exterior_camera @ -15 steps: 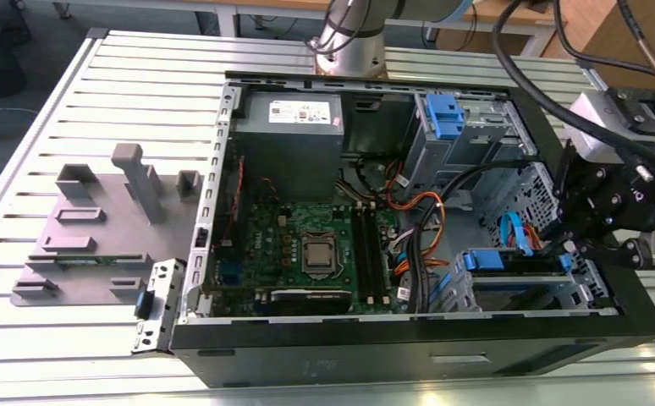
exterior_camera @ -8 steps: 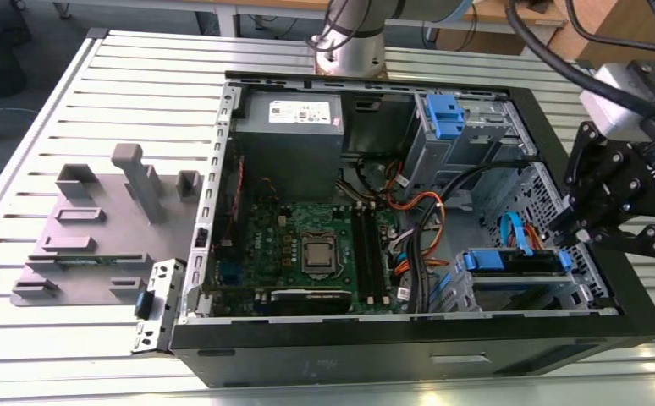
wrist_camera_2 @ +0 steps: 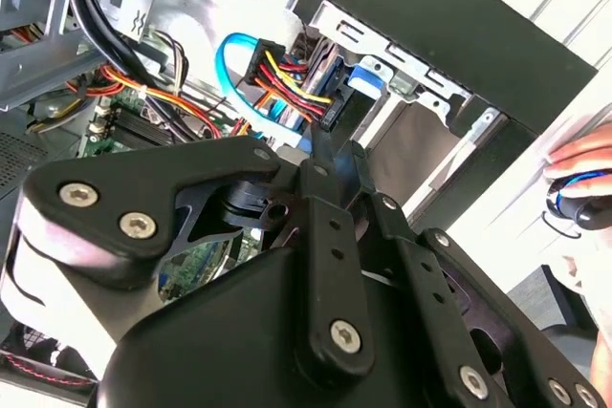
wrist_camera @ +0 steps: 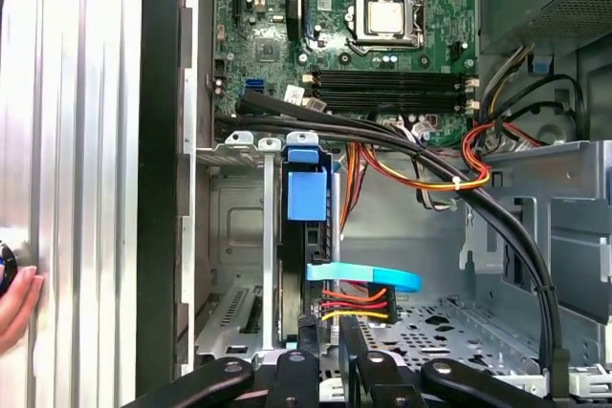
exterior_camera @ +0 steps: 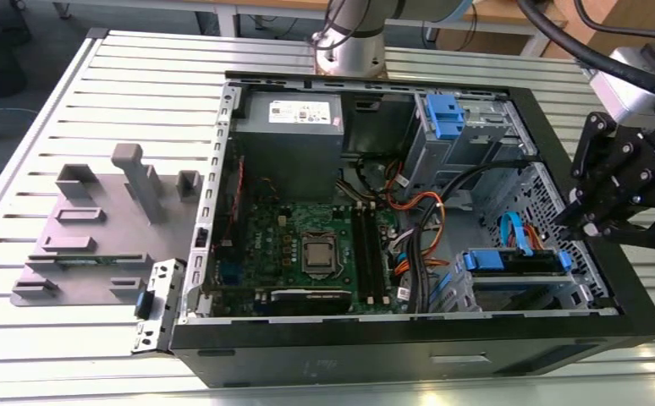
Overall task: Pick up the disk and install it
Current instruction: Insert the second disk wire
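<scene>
The disk [wrist_camera: 304, 200] is seated on edge in the case's [exterior_camera: 576, 169] lower bay, cables attached. It is judged rigid, heavy, fragile; its blue bracket is the hold. The tool [wrist_camera: 323, 332] is nearly closed, gripping nothing.

slatted metal table [exterior_camera: 101, 101], cabled floor [exterior_camera: 0, 51]

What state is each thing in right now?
computer case: on its side, panel off, interior exposed.
disk: on edge in the drive bay, cables at its end.
processor: bare, no cooler on it.
gripper: by the disk's cabled end; contact unclear.
</scene>
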You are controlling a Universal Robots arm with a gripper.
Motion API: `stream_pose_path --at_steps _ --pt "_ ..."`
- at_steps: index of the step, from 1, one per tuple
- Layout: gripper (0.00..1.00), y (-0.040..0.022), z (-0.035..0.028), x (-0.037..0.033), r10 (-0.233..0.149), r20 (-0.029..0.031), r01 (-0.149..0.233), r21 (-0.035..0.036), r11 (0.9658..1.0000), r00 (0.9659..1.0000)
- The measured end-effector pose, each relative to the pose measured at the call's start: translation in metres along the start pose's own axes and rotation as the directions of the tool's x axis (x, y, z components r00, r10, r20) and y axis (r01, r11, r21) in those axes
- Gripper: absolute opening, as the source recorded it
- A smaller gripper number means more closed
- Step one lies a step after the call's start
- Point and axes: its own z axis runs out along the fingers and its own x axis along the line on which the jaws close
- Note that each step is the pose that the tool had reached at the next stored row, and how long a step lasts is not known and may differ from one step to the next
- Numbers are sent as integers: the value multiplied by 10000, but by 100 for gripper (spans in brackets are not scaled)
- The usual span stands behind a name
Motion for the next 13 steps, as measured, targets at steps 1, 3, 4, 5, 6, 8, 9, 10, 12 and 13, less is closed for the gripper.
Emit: stream_pose_path --at_steps 1,3,4,5,6,8,9,10,12,13 --pt "24 20 3 0 1 4 -1 6 10000 10000" --pt "24 39 6 2 0 8 0 11 10000 10000" --pt "24 38 6 2 -1 8 1 12 10000 10000" --pt "24 39 0 1 -1 6 1 11 10000 10000" --pt "24 39 -14 0 -1 6 1 12 10000 10000" --pt "24 40 -37 -1 0 8 0 12 10000 10000" --pt "24 40 -36 -1 -1 10 1 12 10000 10000" --pt "24 40 -36 -1 0 10 0 12 10000 10000" --pt "24 41 -42 -1 0 9 0 12 10000 10000" --pt "24 41 -43 -1 0 9 0 12 10000 10000"
